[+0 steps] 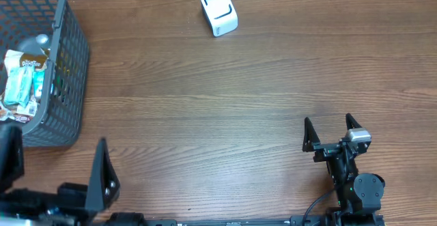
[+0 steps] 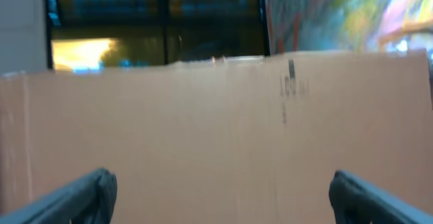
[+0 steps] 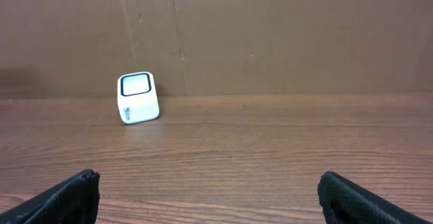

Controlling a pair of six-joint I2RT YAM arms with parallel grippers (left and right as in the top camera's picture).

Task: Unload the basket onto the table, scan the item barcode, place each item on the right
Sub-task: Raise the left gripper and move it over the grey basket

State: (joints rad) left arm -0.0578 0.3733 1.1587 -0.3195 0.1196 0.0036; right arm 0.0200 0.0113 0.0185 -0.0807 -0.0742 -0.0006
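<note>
We find the basket at the left end of the bench, with packets lying in it. The scanner stands on the bench at its far side, near the middle, just before the cardboard wall. The right claw is at the near right, well apart from the scanner. The left claw is at the near left, near the basket.

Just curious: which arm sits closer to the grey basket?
The left arm, right beside the basket; the right arm stands far across the table.
</note>
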